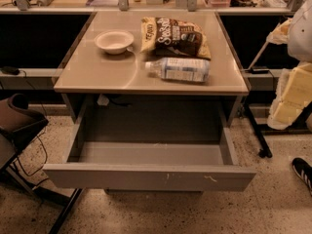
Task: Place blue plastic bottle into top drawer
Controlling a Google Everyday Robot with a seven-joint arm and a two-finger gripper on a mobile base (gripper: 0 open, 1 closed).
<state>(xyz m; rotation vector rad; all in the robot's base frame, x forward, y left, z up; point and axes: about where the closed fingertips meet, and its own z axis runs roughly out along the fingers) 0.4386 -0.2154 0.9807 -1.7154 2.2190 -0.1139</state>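
The blue plastic bottle lies on its side on the tabletop near the front right, with its white cap pointing left. The top drawer stands pulled out below the tabletop. Its grey inside shows nothing in it, and its flat front panel has small white scuffs. My gripper is in view at the right edge of the camera view.
A brown-and-yellow chip bag lies just behind the bottle. A white bowl stands to its left. The table is tan. The white and pale yellow shapes at the right edge are my gripper. A dark chair is at the left and a shoe at the lower right.
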